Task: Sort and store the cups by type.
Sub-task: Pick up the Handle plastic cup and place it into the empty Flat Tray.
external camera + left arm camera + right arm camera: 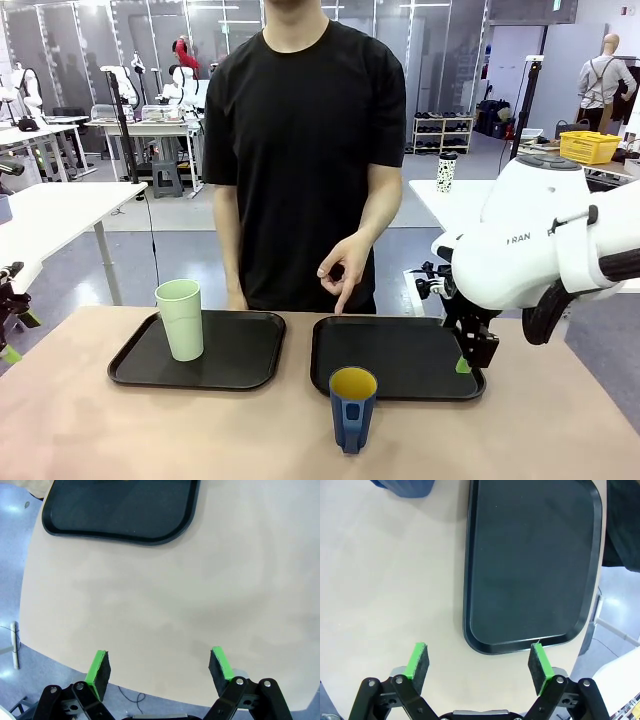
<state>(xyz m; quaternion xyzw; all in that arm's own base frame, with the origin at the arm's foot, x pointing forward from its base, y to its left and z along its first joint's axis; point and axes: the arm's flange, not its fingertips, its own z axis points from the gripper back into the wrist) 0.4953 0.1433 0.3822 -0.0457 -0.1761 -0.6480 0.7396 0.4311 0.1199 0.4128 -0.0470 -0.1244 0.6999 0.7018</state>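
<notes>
- My right gripper (480, 652) hangs with its jaws spread wide and nothing between them, over the near right corner of the right tray (410, 350).
- My left gripper (160, 660) is likewise agape and empty, above the table (150, 430) edge.
- The pale green tumbler (181, 318) stands upright on the left side of the left tray (240, 370).
- The dark blue cup (352, 408) stands on the table, just before the right tray's near edge.
- The person's hand (345, 265) points down at that tray's far edge.

Room beyond the counter's (90, 430) far edge. A grey floor (180, 262) carried a left white table (60, 205), a right white table (450, 205), a stool (166, 177), a shoe shelf (443, 135) and a yellow crate (589, 147). Glazed partitions (440, 40) closed the evenly lit back.
</notes>
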